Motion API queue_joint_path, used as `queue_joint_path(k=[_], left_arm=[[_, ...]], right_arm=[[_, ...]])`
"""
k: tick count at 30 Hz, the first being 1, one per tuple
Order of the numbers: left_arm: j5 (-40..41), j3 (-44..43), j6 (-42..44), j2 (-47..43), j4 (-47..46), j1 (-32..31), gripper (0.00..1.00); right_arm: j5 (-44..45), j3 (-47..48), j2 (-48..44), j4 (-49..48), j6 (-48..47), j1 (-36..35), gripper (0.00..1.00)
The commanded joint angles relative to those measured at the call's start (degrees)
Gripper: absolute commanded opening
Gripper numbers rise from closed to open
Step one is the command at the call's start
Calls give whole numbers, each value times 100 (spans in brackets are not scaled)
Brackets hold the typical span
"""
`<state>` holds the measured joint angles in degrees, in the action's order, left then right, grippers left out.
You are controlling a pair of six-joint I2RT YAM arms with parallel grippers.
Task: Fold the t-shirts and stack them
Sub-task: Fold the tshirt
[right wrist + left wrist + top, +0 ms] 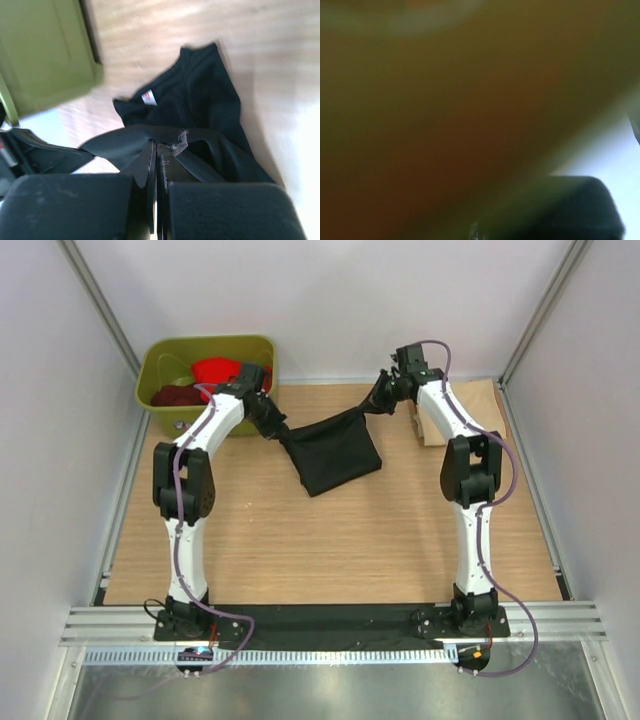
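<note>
The black t-shirt hangs stretched between both grippers over the back of the table, with its lower part resting on the wood. My left gripper holds the shirt's left top corner, shut on the cloth. My right gripper pinches the right top corner. In the right wrist view the right gripper is shut on a black cloth edge of the t-shirt, whose white neck label shows above. A beige t-shirt lies folded at the back right. The left wrist view is a brown-green blur.
The olive-green tub stands at the back left, close behind my left gripper, and holds a red t-shirt and a maroon one. The tub also shows in the right wrist view. White walls enclose the table.
</note>
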<state>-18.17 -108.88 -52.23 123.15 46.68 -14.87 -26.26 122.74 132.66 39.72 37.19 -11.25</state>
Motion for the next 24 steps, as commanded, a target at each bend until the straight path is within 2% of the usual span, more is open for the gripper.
queue_joint_path(k=[1,5,7,8,9,10,11,13,14,15,17,20,24], left_arm=[[-107,-353,81,191,-194,151,0],[-46,-564,55,507,-378,265,0],[24,-634,133,621,-589,283,0],[59,-687,143,683,-581,309,0],[68,-844,151,779,-589,327,8],[103,-871,160,780,-589,336,10],[156,-907,160,772,-589,345,10],[270,-872,204,579,-642,336,12],[314,-846,213,483,-642,336,16],[341,-793,213,316,-642,336,25],[419,-740,222,122,-633,336,25],[543,-600,187,-247,-633,336,26],[754,-336,151,-721,-660,292,34]], right_arm=[[-466,259,268,-1202,621,0,1],[-529,180,488,-2264,912,-27,1],[-651,111,673,-2695,1070,-27,6],[-748,49,708,-3238,1210,-36,8],[-749,49,804,-3373,1238,-62,12],[-749,214,892,-3427,1247,-62,15],[-792,390,980,-3219,1160,-53,17],[-837,898,1174,-2710,958,-44,35],[-845,918,1166,-2646,870,-36,45],[-837,866,1113,-2637,869,-27,49],[-776,481,841,-2602,860,26,58],[-617,119,516,-2112,527,96,59],[-266,-4,383,-1100,-595,184,60]])
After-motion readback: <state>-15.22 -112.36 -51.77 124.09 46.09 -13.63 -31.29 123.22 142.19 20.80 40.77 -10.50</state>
